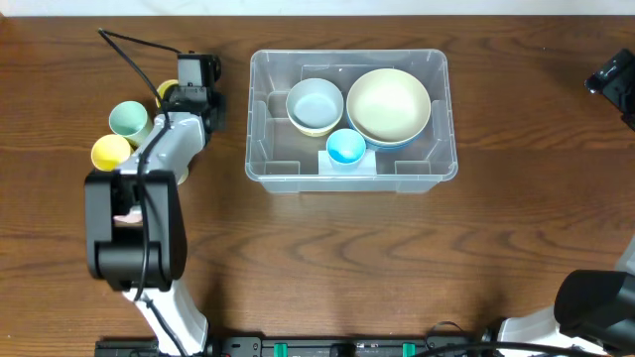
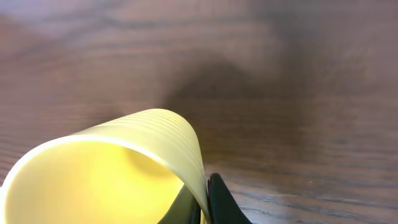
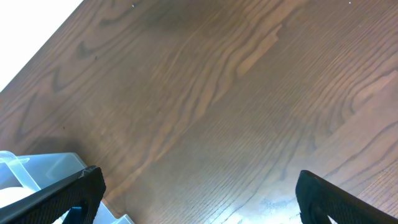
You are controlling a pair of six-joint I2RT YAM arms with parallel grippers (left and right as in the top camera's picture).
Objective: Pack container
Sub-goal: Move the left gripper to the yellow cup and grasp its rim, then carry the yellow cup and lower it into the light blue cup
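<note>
1. The left gripper point(image 2: 203, 202) is clenched on the wall of a ribbed yellow cup point(image 2: 124, 168). At the bottom centre of the left wrist view, one finger sits inside the rim and the other outside.
2. I cannot tell whether the cup rests on the worktop point(image 1: 327, 258) or hangs just above it.
3. In the overhead view the wrist hides most of this cup at upper left. A green cup point(image 1: 129, 119) and a second yellow cup point(image 1: 111, 152) stand just below and left of it.
4. The container point(image 1: 281, 164) sits at upper centre, to the right of the left gripper, with a strip of bare worktop between them. Its long axis runs left to right across the frame, so a short end wall faces the gripper.
5. A cream bowl point(image 1: 389, 104), a pale blue bowl point(image 1: 316, 104) and a small blue cup point(image 1: 346, 147) fill its middle and right. The left end looks free, so a short carry to the right should do.
6. The left arm point(image 1: 164, 149) reaches up the frame from lower left, its forearm slanting right, and it is the nearer arm.
7. The right gripper point(image 3: 199, 186) is spread wide over bare wood and holds nothing. A corner of the container shows at the lower left of its view.
</note>
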